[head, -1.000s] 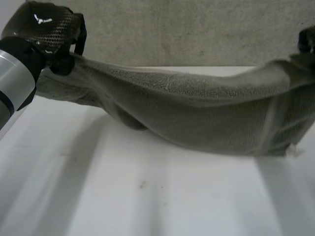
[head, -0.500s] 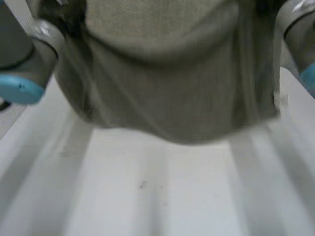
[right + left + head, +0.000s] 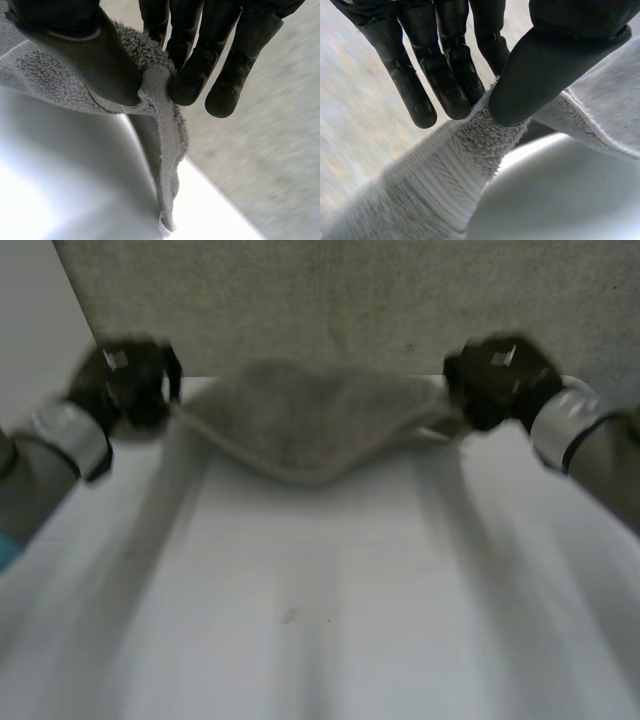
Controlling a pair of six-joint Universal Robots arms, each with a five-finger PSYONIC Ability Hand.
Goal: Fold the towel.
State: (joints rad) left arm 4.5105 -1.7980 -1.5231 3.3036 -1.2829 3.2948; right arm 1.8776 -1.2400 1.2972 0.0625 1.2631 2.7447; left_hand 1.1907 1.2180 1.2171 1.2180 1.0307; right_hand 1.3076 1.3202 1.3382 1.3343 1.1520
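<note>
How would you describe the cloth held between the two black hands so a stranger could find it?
Look to the far end of the white table. There the left hand and the right hand each pinch one end of a grey, fluffy towel. It is the only soft thing there, sagging in the middle between the hard black hands.

1 towel [image 3: 310,425], 2 robot hands: L robot hand [image 3: 135,385], R robot hand [image 3: 500,375], 1 table [image 3: 320,620]
</note>
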